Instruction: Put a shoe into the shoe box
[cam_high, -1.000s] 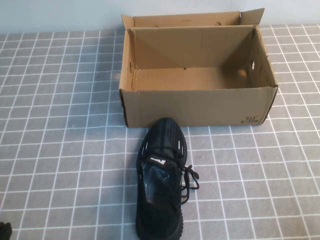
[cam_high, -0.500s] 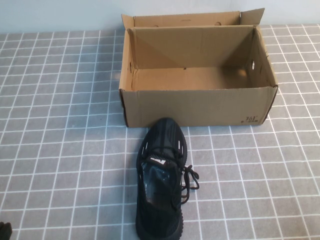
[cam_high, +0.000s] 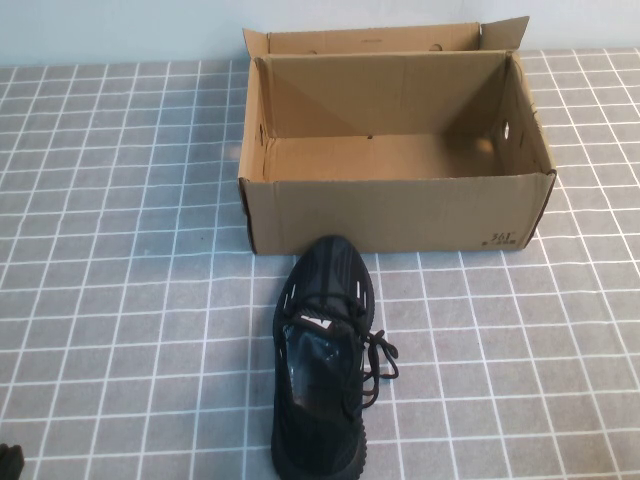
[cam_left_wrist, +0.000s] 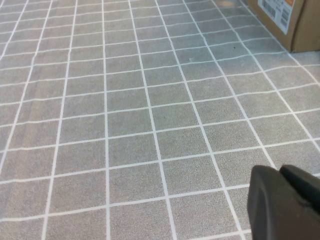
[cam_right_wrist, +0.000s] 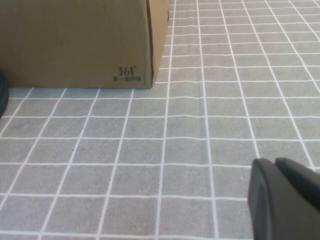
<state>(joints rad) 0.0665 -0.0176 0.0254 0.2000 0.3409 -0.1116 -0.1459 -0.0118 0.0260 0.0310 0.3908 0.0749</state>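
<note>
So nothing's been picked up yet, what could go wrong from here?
The sneaker lies with its toe close against the shoe box front wall, so lifting it forward may shove the box. Its loose laces could snag on the jaws. The left gripper and right gripper sit low over the gridded mat, near the robot, so the sneaker must be raised over the wall.

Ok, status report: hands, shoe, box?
Left hand low over bare tablecloth, holding nothing. Right hand low over bare tablecloth, holding nothing. Shoe on tablecloth, toe at open shoe box. Path clear.
</note>
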